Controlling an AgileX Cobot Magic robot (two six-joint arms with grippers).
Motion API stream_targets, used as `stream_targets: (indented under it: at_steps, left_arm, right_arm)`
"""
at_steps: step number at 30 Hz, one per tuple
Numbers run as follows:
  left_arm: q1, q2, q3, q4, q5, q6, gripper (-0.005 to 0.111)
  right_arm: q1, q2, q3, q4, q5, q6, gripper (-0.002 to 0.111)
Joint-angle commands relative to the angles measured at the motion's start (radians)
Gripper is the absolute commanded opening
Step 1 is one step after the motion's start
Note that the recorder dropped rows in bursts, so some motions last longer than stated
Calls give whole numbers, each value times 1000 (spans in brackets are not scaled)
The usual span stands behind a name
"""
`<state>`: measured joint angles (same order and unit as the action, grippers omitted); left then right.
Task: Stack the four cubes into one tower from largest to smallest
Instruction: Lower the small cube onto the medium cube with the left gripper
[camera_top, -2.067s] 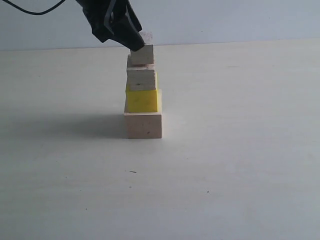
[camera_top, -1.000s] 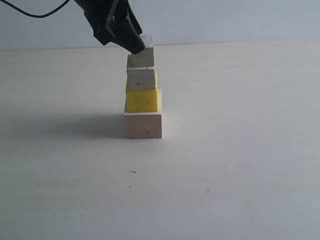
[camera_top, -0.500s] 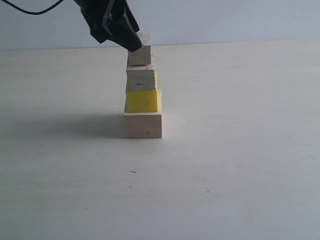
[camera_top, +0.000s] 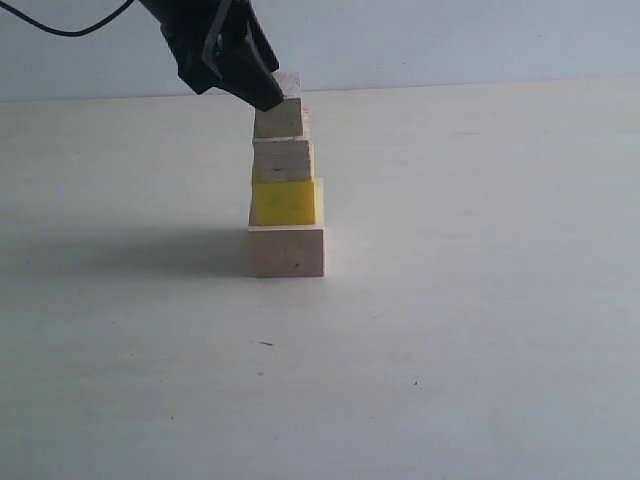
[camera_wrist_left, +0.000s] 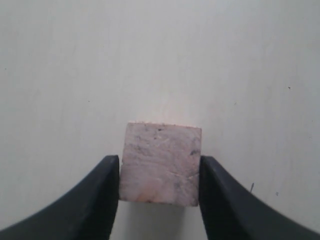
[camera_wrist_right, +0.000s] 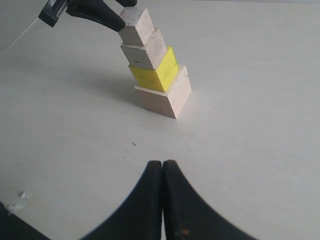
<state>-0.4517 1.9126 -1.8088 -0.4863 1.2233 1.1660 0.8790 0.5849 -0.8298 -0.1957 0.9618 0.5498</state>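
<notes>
A tower stands on the pale table (camera_top: 480, 300): a large pale wood cube (camera_top: 287, 252) at the bottom, a yellow cube (camera_top: 285, 202) on it, then a medium wood cube (camera_top: 283, 160). The small wood cube (camera_top: 282, 120) sits on top of them, and my left gripper (camera_top: 272, 95) is shut on it from above and the left. In the left wrist view both black fingers press the sides of this small cube (camera_wrist_left: 160, 162). My right gripper (camera_wrist_right: 162, 164) is shut and empty, high over the table in front of the tower (camera_wrist_right: 157, 75).
The left arm (camera_top: 205, 40) and its cable reach in from the upper left. A pale wall (camera_top: 450, 40) runs behind the table's far edge. A small white scrap (camera_wrist_right: 20, 197) lies near the table edge in the right wrist view.
The left gripper has shifted slightly down with the small cube, which now sits on the medium cube. The right gripper has not moved.
</notes>
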Motion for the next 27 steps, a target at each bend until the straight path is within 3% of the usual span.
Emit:
stream_targets:
  at_steps: [1, 7, 14, 27]
  left_arm:
    - [-4, -9, 8, -10, -2, 7, 0]
    - [-4, -9, 8, -10, -2, 7, 1]
    - [-4, -9, 8, -8, -2, 7, 38]
    - [-4, -9, 8, -7, -2, 4, 67]
  right_arm:
    - [4, -6, 5, -8, -6, -6, 0]
    - [4, -6, 5, -8, -6, -6, 0]
    - [4, -6, 5, -8, -6, -6, 0]
    - [4, -6, 5, -9, -6, -8, 0]
